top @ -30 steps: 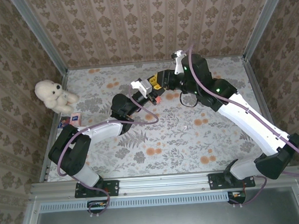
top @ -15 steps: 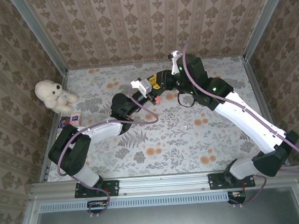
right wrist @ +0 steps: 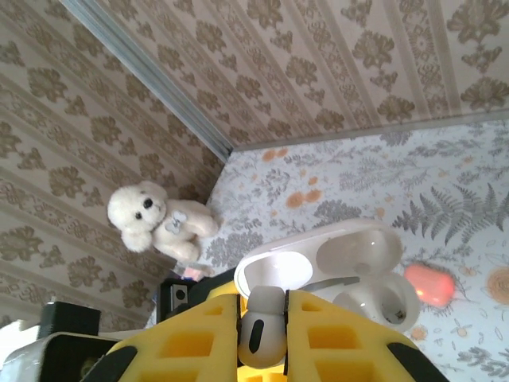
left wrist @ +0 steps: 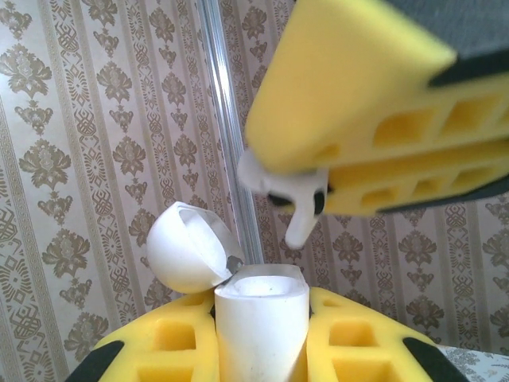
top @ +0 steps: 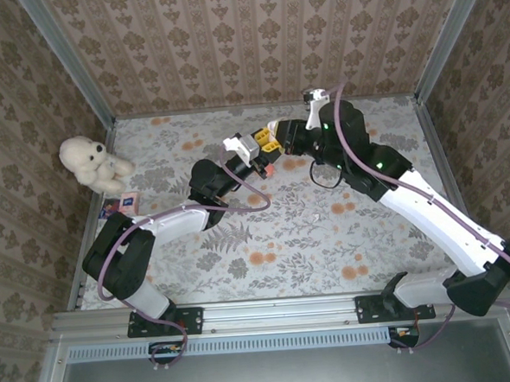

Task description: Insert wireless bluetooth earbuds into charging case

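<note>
My left gripper [left wrist: 261, 309] is shut on the white charging case [left wrist: 261, 322], which it holds upright with the lid [left wrist: 187, 248] hinged open to the left. My right gripper [right wrist: 262, 318] is shut on a white earbud [right wrist: 262, 334]. In the left wrist view that earbud [left wrist: 296, 208] hangs stem-down from the right gripper's yellow fingers [left wrist: 358, 111], a little above the case's mouth and apart from it. The right wrist view looks down into the open case [right wrist: 362, 274] just beyond the earbud. Seen from above, both grippers [top: 251, 150] [top: 272, 138] meet over the far middle of the table.
A small orange-red rounded thing [top: 269, 168] [right wrist: 429, 284] lies on the table below the grippers; I cannot tell if it is a case or a bud. A tiny white piece [top: 313, 215] lies mid-table. A white teddy bear [top: 90, 161] sits at the left wall, a small card [top: 127, 201] beside it.
The right arm's wrist and elbow have swung to the right while its gripper stayed over the case. The left arm has not moved.
</note>
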